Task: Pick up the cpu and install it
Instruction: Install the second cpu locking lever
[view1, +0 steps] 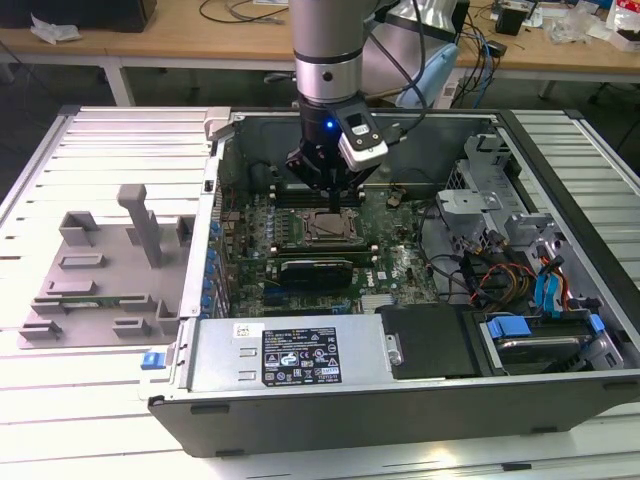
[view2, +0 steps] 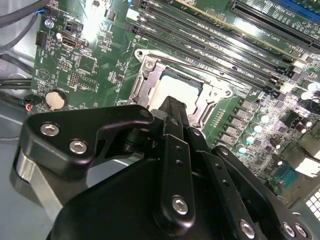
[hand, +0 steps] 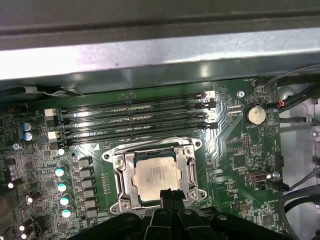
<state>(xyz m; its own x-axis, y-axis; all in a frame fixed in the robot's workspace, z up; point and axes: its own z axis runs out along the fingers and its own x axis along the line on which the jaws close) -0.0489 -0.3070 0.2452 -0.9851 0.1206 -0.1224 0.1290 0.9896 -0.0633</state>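
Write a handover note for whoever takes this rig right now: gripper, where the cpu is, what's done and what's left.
Gripper: fingers together, holding nothing, tips just over the near edge of the cpu.
Cpu: lying flat inside the socket frame on the motherboard, beside the memory slots in both wrist views.
Done: cpu is out of the gripper and in the socket.
Left: whether it is fully seated or latched can't be told.

Dull silvery metal cpu (hand: 156, 176), shiny metal socket frame (hand: 120, 176), matt black plastic claw (hand: 170, 196)
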